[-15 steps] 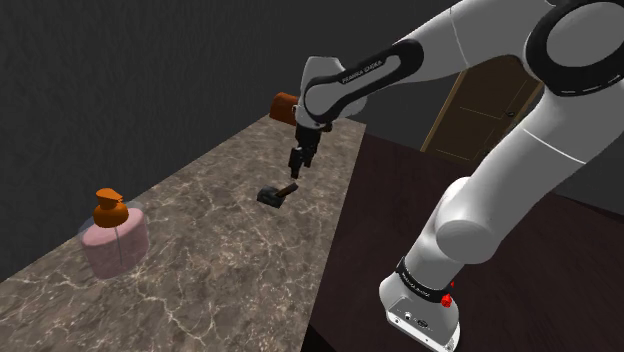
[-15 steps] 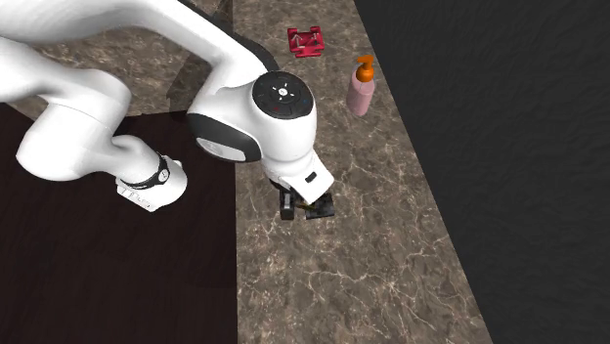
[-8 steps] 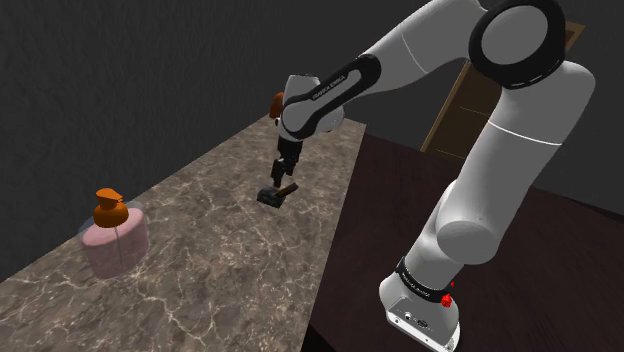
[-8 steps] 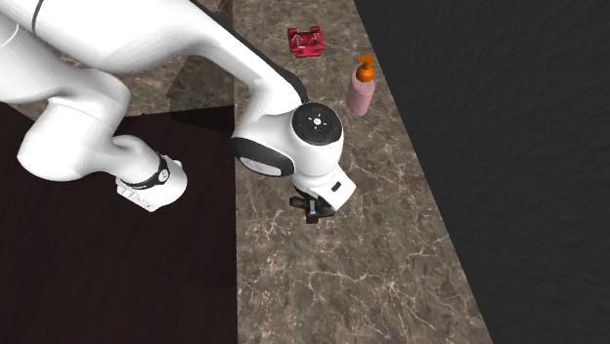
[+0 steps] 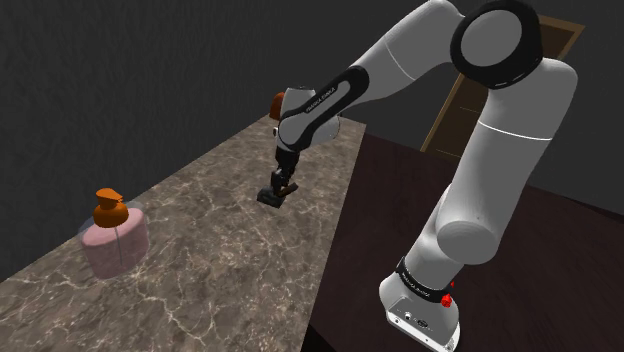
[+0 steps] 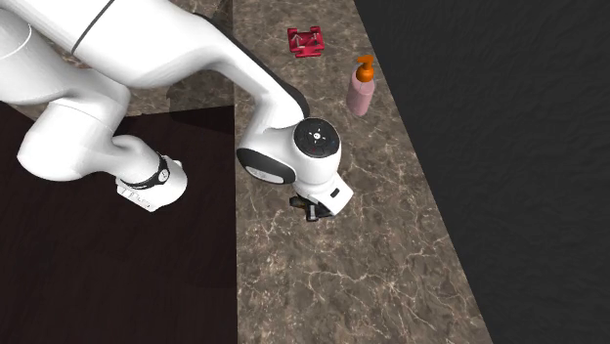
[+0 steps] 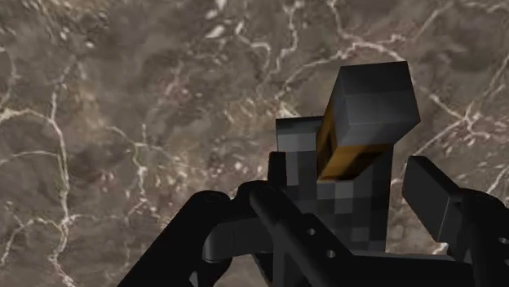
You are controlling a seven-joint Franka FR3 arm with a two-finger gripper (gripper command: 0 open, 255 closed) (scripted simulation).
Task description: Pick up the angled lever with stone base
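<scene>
Dark walls are closing in behind a brown, white-veined marble surface (image 5: 210,270) that is running from the lower left of the shoulder view toward its upper middle. I am looking at the angled lever (image 5: 270,196) sitting near the middle of that surface, toward the edge nearest the arm (image 5: 500,130): a dark grey blocky base with an amber-brown bar slanting up to a grey block. I am holding the jaws right down over it. From the wrist camera the lever (image 7: 347,192) is standing between the two black fingers (image 7: 436,196). They are spread apart, with a sliver of marble showing between the base and one of them, so the jaws are open and gripping nothing. A pink soap bottle (image 5: 113,238) with an orange pump is standing at the shoulder view's left, well apart from the lever. A red object (image 6: 306,41) is lying at the second exterior view's top.
</scene>
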